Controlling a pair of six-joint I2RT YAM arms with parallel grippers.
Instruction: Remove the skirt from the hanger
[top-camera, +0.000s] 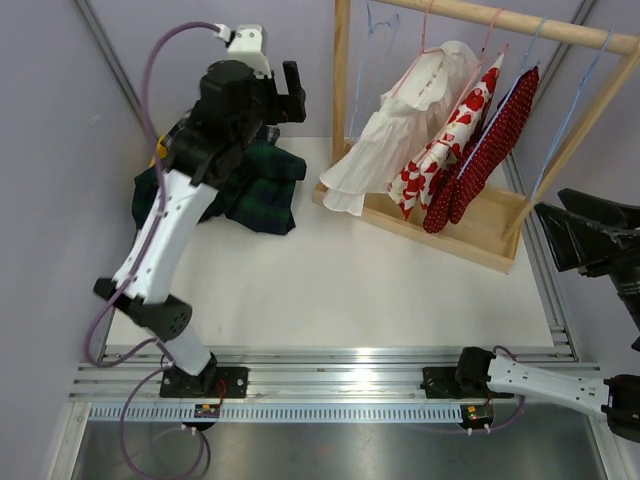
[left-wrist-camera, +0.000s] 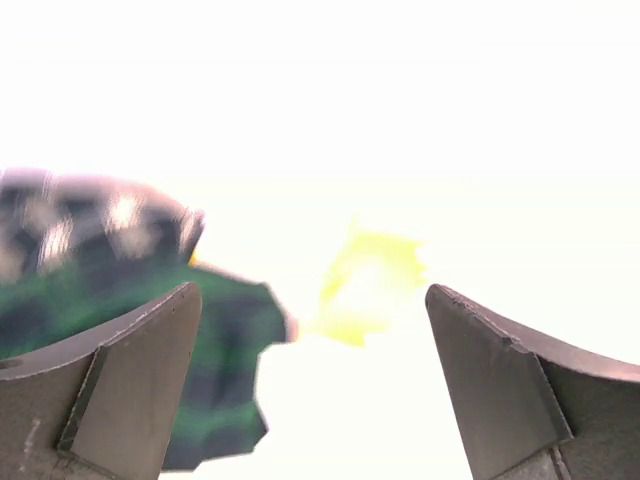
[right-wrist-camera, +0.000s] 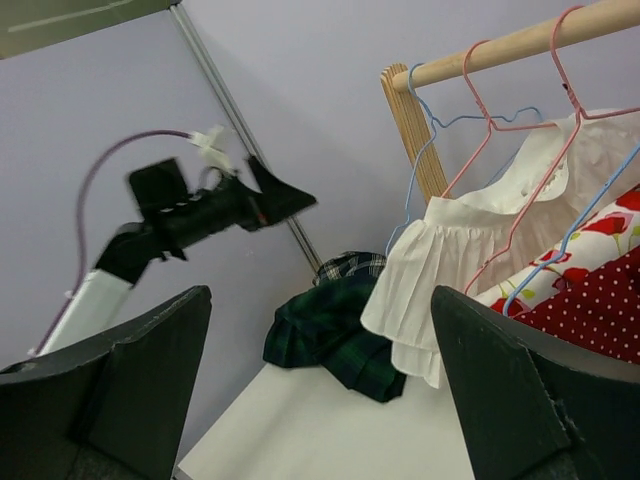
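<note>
A dark green plaid skirt (top-camera: 255, 185) lies in a heap on the table at the back left, off any hanger; it also shows in the right wrist view (right-wrist-camera: 330, 335) and, blurred, in the left wrist view (left-wrist-camera: 120, 300). My left gripper (top-camera: 291, 90) is raised high above the heap, open and empty (left-wrist-camera: 310, 287). My right gripper (top-camera: 548, 238) is open and empty at the far right, facing the rack (right-wrist-camera: 322, 291). An empty blue hanger (right-wrist-camera: 420, 130) hangs at the left end of the wooden rail (right-wrist-camera: 510, 45).
A wooden rack (top-camera: 470, 235) stands at the back right with a white garment (top-camera: 400, 130), a red-and-white floral one (top-camera: 450, 150) and a red dotted one (top-camera: 495, 135) on hangers. A yellow item (left-wrist-camera: 370, 285) lies beside the skirt heap. Purple walls close in on both sides.
</note>
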